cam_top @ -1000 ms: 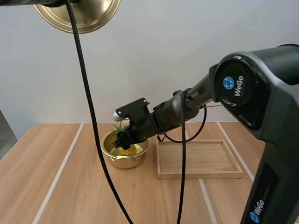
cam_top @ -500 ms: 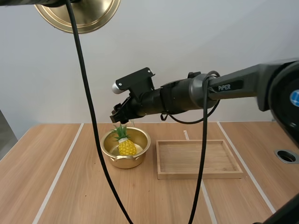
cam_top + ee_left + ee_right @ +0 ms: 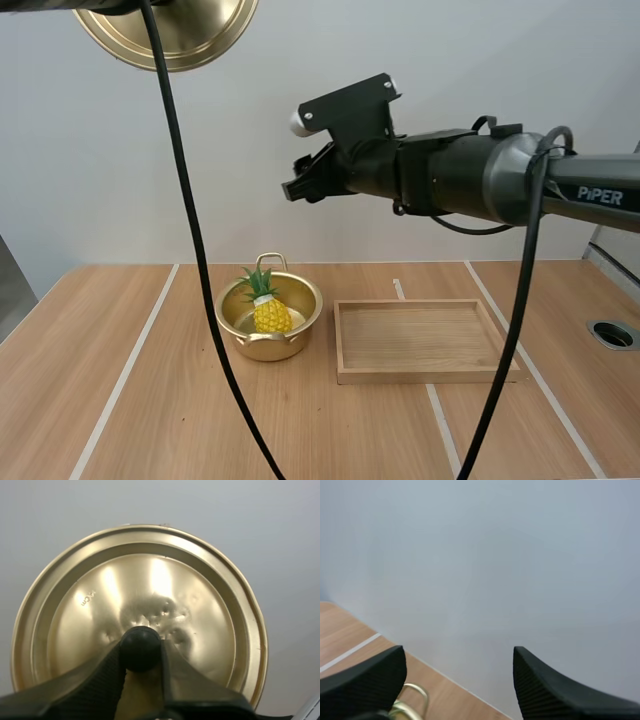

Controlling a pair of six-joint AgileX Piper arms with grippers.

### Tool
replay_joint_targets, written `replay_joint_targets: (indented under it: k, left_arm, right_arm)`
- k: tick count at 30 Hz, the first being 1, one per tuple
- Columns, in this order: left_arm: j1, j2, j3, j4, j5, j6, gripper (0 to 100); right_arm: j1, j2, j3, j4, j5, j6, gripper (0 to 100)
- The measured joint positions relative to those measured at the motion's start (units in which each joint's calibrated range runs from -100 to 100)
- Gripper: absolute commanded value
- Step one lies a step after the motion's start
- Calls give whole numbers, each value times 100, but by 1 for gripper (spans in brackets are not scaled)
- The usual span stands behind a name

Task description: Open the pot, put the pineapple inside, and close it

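Observation:
A yellow pineapple (image 3: 270, 306) with a green crown stands inside the open gold pot (image 3: 241, 322) on the table. The gold lid (image 3: 185, 35) hangs high above the table at the upper left; in the left wrist view my left gripper (image 3: 140, 652) is shut on the black knob (image 3: 140, 645) of the lid (image 3: 200, 610). My right gripper (image 3: 298, 183) hovers high above the pot, open and holding nothing. In the right wrist view my right gripper (image 3: 457, 680) has its fingers (image 3: 545, 690) wide apart, with one pot handle (image 3: 412, 700) just below them.
A shallow wooden tray (image 3: 425, 340) lies to the right of the pot, with nothing in it. A round hole (image 3: 612, 334) sits in the table at the far right.
My right gripper let go of the pineapple inside the pot, then rose and drew back to the right. The pineapple stays upright in the pot. The lid has not moved.

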Motion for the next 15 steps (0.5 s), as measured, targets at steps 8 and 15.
replay_joint_targets:
  k: [8,15]
  left_arm:
    - [0,0,0,0,0,0,0]
    - [0,0,0,0,0,0,0]
  right_arm:
    - [-407,-582,0,0,-906,0,15]
    - [-596,-1287,0,0,-1494,0,0]
